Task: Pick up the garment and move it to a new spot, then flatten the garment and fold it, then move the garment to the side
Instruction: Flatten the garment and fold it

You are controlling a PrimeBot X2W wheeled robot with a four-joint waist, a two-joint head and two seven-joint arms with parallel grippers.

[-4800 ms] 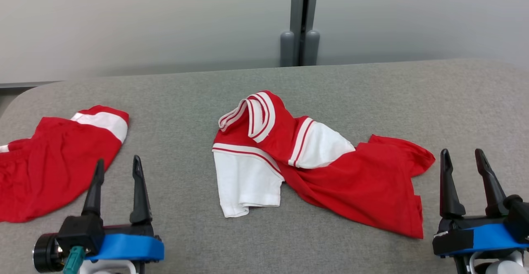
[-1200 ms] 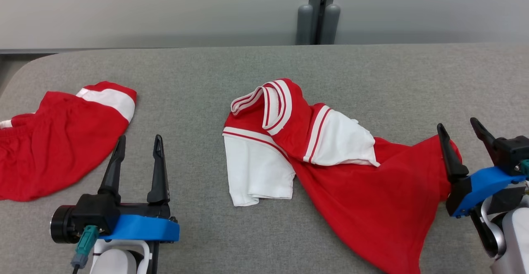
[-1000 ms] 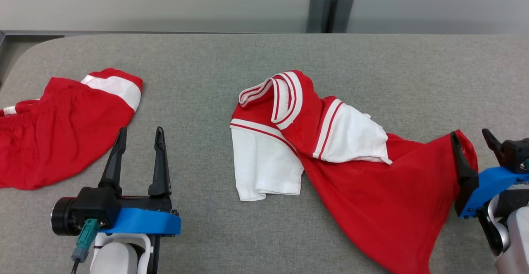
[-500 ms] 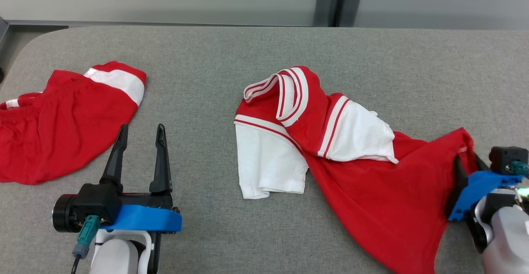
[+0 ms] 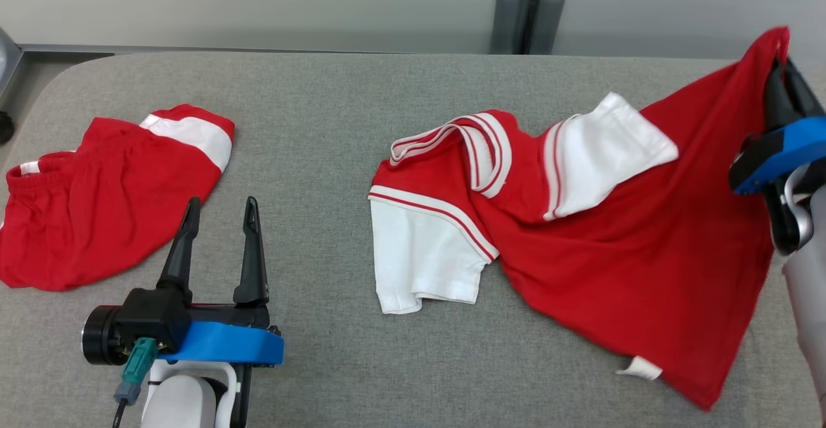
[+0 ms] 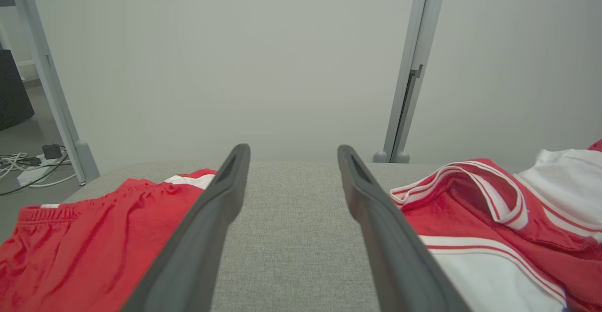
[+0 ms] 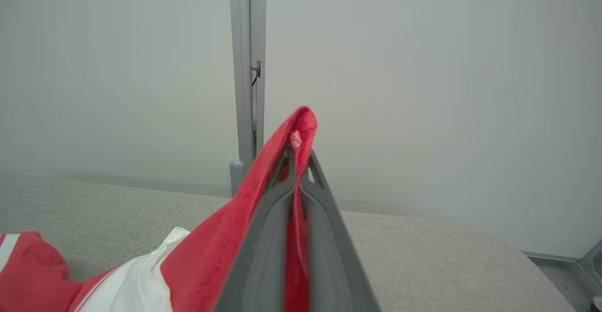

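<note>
The garment is a red shirt with white sleeves and red-and-white striped trim, lying crumpled on the grey padded table. My right gripper is shut on the shirt's red hem corner and holds it raised above the table's right side, so the red cloth hangs stretched from it. In the right wrist view the red fabric is pinched between the closed fingers. The collar and the left white sleeve still rest on the table. My left gripper stands open over bare table, left of the shirt.
Red shorts with a white band lie at the table's left end, just left of my left gripper, and they show in the left wrist view. A grey post stands behind the table against a pale wall.
My right gripper closed on the shirt's hem corner and lifted it up and back, pulling the red body taut and tipping the right sleeve. The head camera shifted. The left arm stayed put.
</note>
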